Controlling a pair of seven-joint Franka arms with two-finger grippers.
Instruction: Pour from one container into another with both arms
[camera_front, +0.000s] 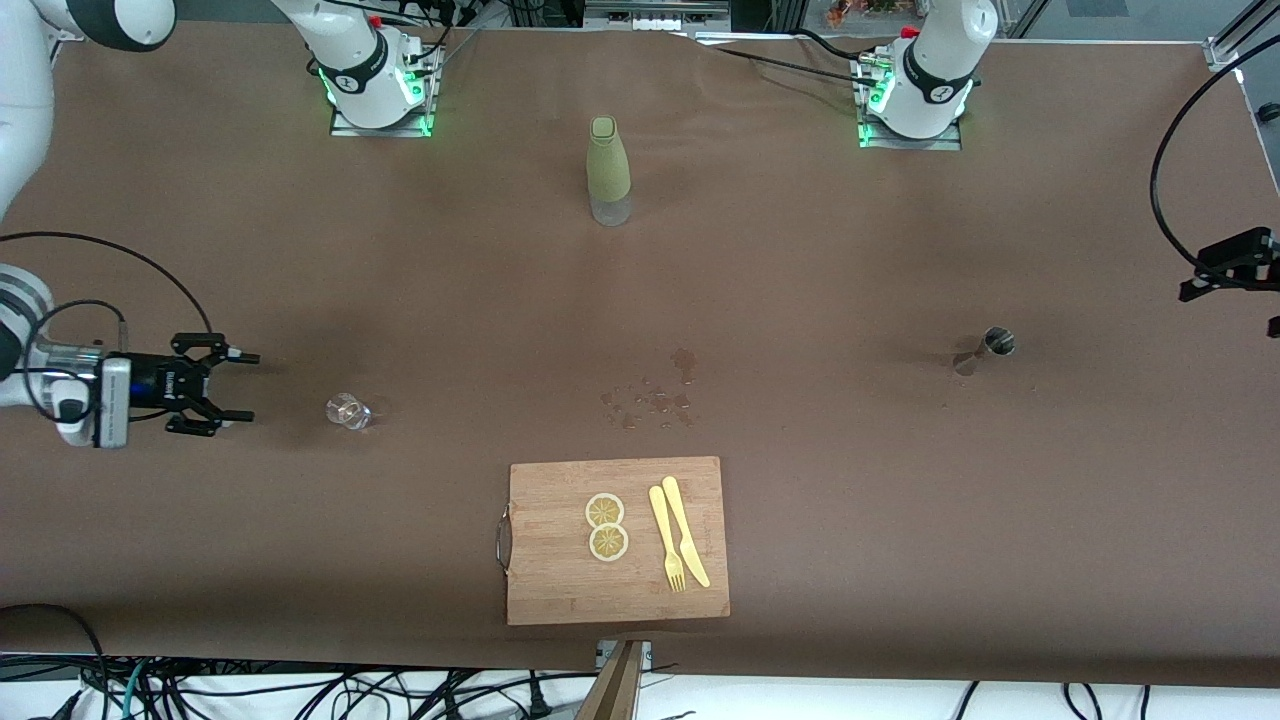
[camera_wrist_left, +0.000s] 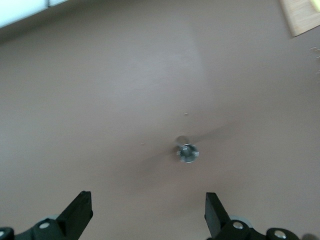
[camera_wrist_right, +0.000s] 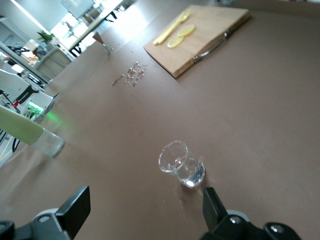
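A small clear glass (camera_front: 348, 411) stands on the brown table toward the right arm's end. My right gripper (camera_front: 215, 385) hangs low beside it, open and empty, its fingers pointing at the glass (camera_wrist_right: 181, 164) a short way off from the right gripper (camera_wrist_right: 145, 192). A small metal jigger (camera_front: 990, 347) stands toward the left arm's end. My left gripper (camera_front: 1200, 272) shows at the view's edge, well apart from it. In the left wrist view the jigger (camera_wrist_left: 187, 151) lies ahead of the open, empty left gripper (camera_wrist_left: 148, 196).
A green bottle with a clear base (camera_front: 608, 170) stands between the two arm bases. A wooden cutting board (camera_front: 560, 590) with two lemon slices (camera_front: 606, 527), a yellow fork and a knife (camera_front: 685, 530) lies near the front camera. Spilled drops (camera_front: 650, 395) wet the table's middle.
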